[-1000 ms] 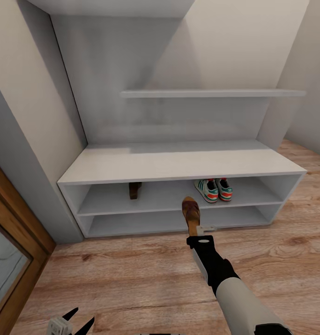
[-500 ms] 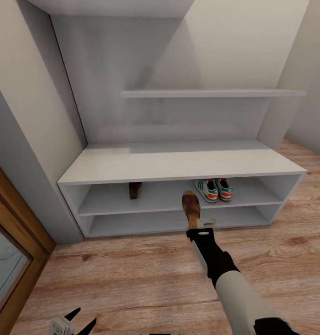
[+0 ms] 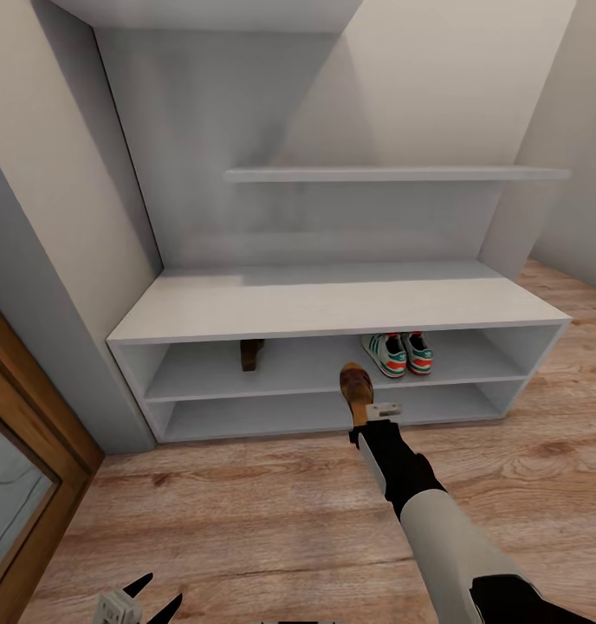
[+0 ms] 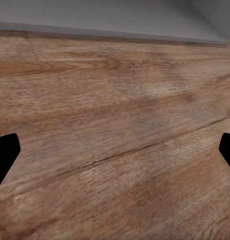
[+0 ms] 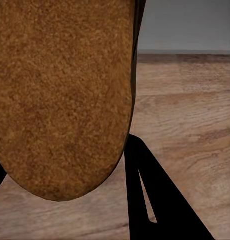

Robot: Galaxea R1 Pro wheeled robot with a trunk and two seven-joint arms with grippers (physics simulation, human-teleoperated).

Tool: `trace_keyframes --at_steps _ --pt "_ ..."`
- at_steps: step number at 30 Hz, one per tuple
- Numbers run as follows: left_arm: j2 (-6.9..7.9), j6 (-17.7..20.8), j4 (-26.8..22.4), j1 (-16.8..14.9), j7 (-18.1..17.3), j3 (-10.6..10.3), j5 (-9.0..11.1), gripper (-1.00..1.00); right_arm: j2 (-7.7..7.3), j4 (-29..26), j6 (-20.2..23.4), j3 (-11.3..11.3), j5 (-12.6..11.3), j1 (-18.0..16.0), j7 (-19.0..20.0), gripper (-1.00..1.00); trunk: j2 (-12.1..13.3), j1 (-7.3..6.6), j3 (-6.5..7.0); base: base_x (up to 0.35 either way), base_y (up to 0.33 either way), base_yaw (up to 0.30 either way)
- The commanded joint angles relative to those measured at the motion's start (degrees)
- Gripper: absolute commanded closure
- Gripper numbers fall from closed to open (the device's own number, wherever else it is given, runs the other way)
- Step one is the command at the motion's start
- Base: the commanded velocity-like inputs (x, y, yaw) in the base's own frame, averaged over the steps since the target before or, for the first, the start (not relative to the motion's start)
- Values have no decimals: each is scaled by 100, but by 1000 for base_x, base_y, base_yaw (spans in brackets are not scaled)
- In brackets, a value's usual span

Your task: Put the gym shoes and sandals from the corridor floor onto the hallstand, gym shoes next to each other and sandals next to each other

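Observation:
In the head view the two gym shoes (image 3: 397, 354) stand side by side on the right of the upper shelf of the light-grey hallstand (image 3: 333, 305). One brown sandal (image 3: 251, 354) sits on the same shelf, further left. My right gripper (image 3: 366, 415) is shut on the heel of the second sandal (image 3: 356, 386), holding it in the air just in front of the shelves, toe toward the rack. Its tan sole (image 5: 64, 95) is close up in the right wrist view beside a black finger (image 5: 155, 200). My left gripper (image 3: 147, 601) hangs open and low over the corridor floor (image 4: 115, 125).
A wall shelf (image 3: 393, 174) juts out above the bench top. A wood-framed door (image 3: 29, 451) stands at the left, next to a grey wall. The lower shelf (image 3: 315, 414) holds nothing. Plank flooring stretches between me and the rack.
My right arm has carried the sandal a little forward, closer to the front of the shelves. The left arm and the shoes on the shelf have stayed put.

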Motion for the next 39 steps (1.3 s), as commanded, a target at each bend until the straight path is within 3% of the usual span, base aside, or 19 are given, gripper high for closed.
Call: trace_keyframes --at_steps 1,39 --pt "0 -22 7 -4 -26 8 13 -100 3 -1 44 -5 39 -2 10 100 -2 -1 -6 0 0 28" --pt "0 -18 -20 -4 -34 8 25 -100 3 38 37 -19 39 6 19 100 -2 -1 -226 1 0 170"
